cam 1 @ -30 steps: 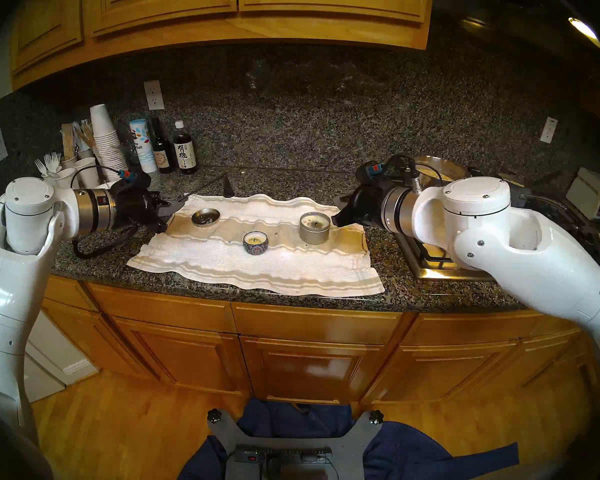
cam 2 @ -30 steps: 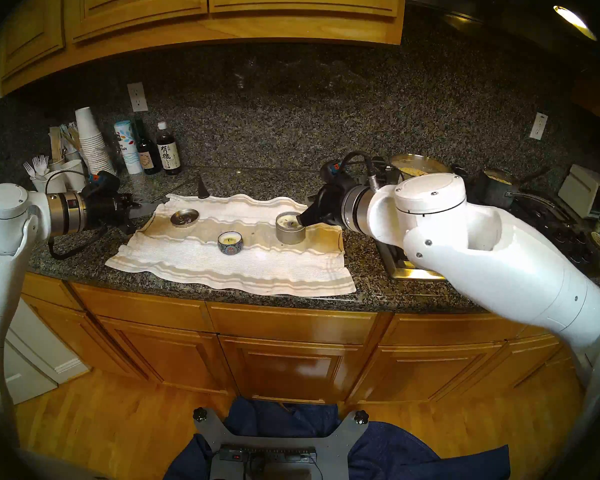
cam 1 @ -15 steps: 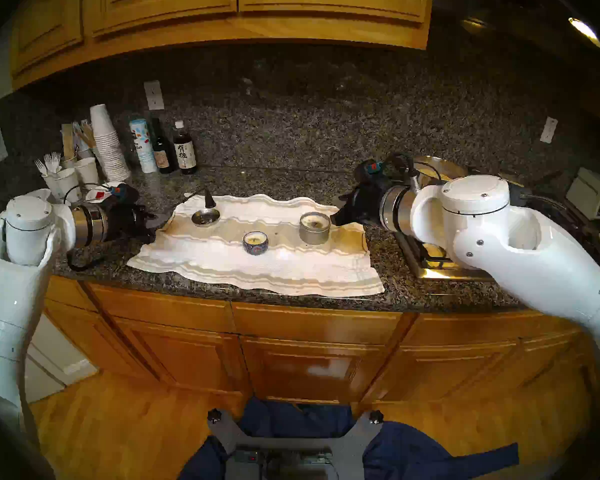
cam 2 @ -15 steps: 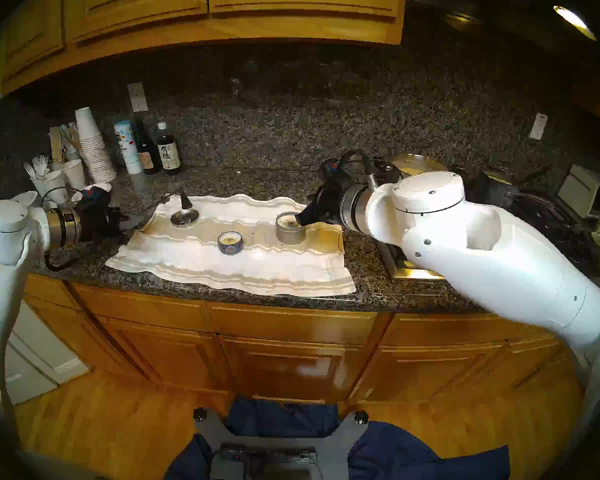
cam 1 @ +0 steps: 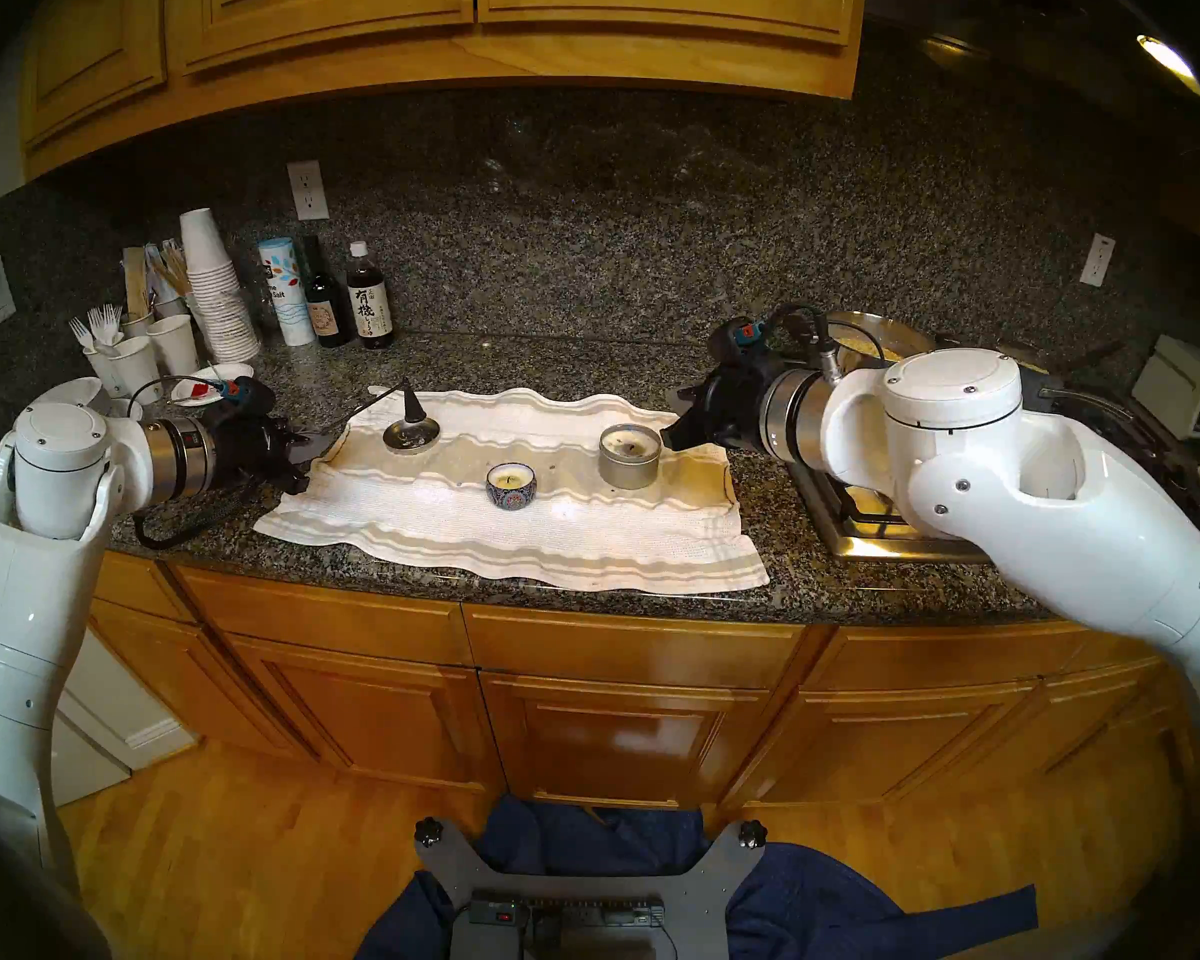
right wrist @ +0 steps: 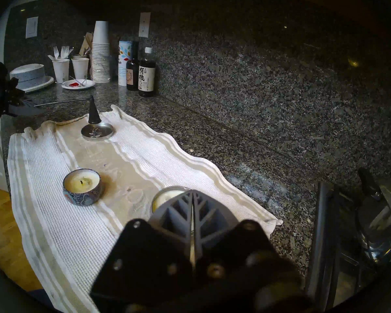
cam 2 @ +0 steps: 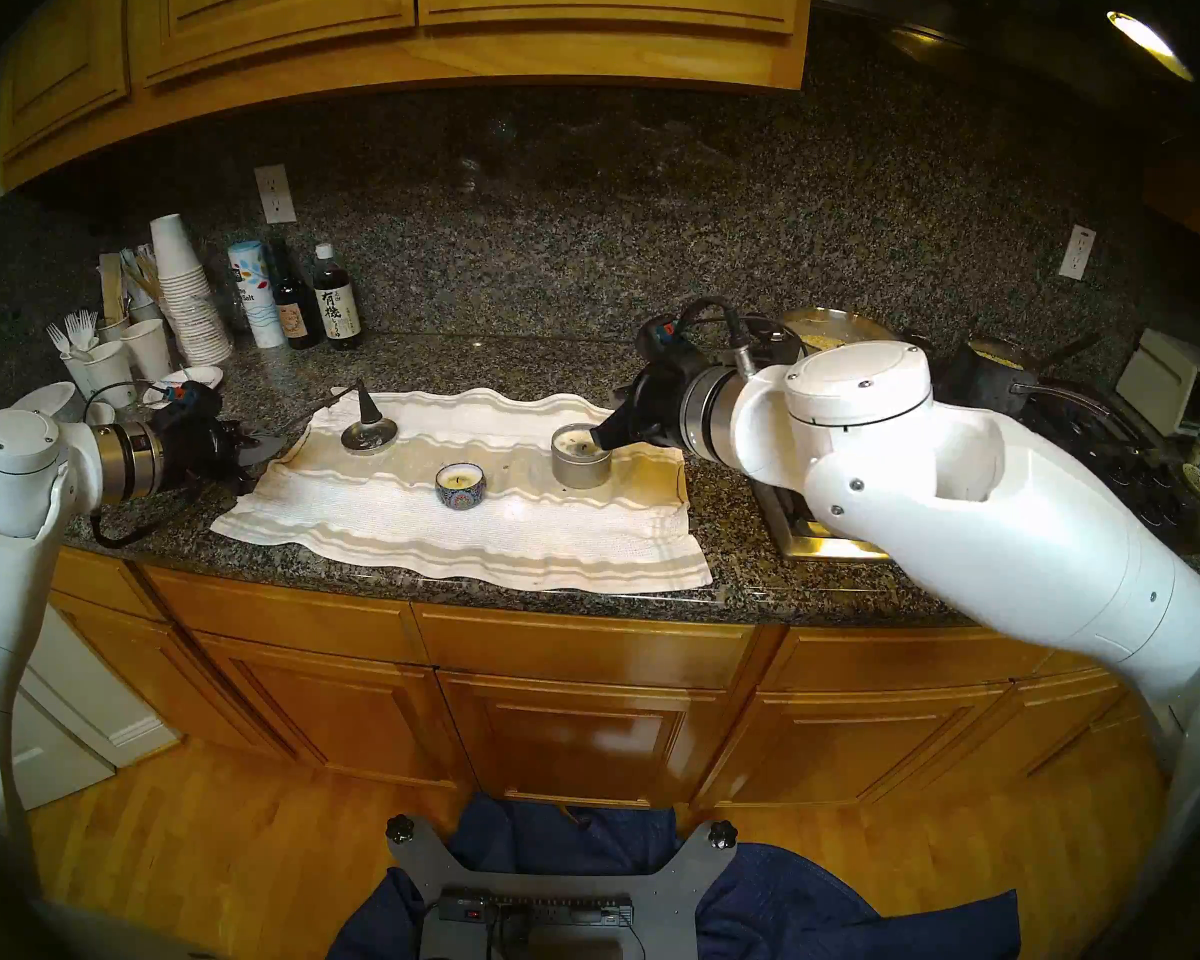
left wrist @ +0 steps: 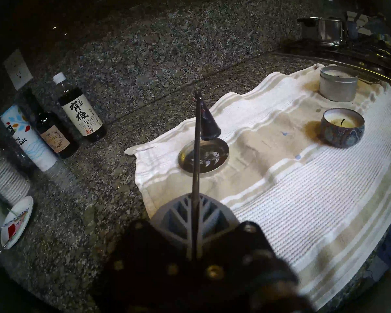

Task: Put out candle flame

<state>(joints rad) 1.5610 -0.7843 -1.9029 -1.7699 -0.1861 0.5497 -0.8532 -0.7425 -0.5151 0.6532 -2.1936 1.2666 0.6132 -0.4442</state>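
We've got the left gripper (left wrist: pixel 195 206) pinching the snuffer (left wrist: pixel 207 125) handle; its cone sits over the small metal dish (left wrist: pixel 203 156) on the towel (left wrist: pixel 303 192). We'd set it down level, keeping hold of it (no flame visible). Right gripper (right wrist: pixel 192 206) pressed together, empty, beside the silver tin candle (cam 1: pixel 628 456). Count: two candles, incl. blue patterned candle (cam 1: pixel 510 486); one snuffer, one dish.
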